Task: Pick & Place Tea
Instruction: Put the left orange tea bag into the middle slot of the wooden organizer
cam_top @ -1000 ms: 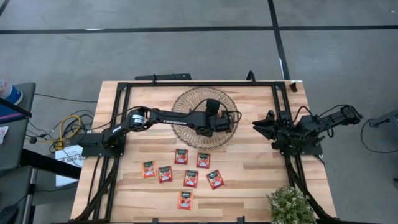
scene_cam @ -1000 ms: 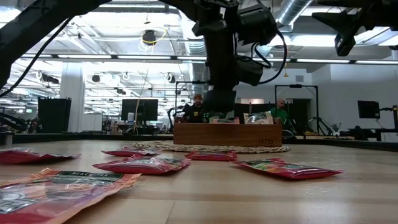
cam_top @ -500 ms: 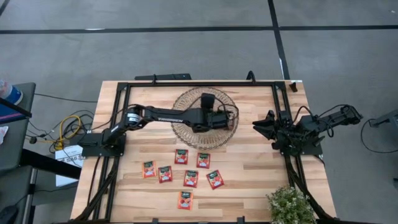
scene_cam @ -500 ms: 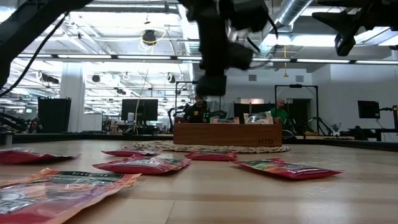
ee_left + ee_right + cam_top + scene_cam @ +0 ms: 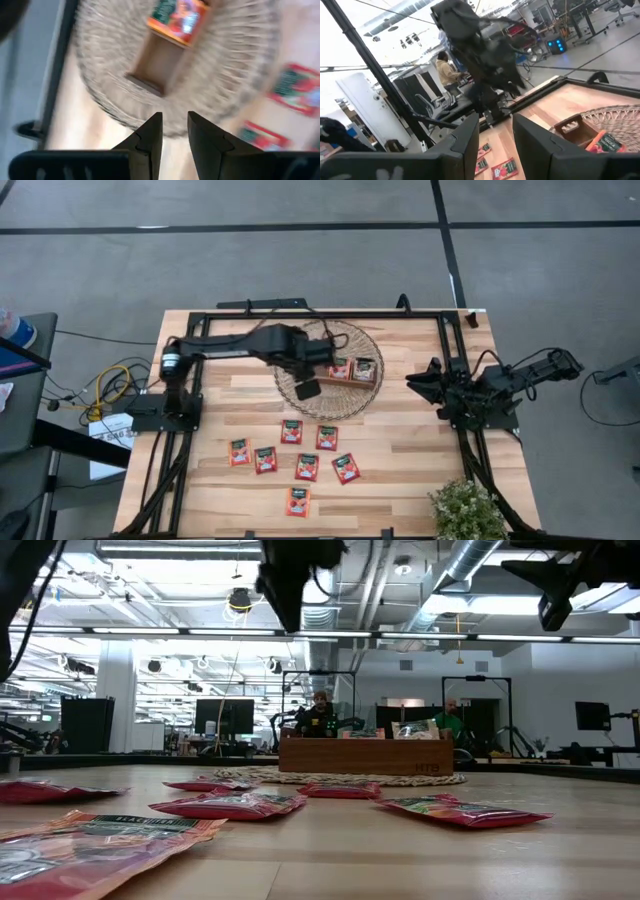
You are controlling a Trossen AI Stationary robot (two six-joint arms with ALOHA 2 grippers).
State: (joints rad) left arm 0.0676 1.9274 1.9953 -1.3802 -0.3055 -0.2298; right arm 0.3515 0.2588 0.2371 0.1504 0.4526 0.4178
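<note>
Just above centre in the high view, the left gripper (image 5: 307, 388) hangs over the round wicker mat (image 5: 300, 402), its fingers (image 5: 151, 134) slightly parted and holding nothing. The wooden tray (image 5: 352, 370) on the mat carries one red-orange tea sachet and one pale one, the rest of it bare. Seven more lie loose on the table (image 5: 410, 450) at lower centre. Their dark label bands carry print too small to read. The right gripper (image 5: 418, 380) rests at the right edge, jaws slightly apart, empty.
</note>
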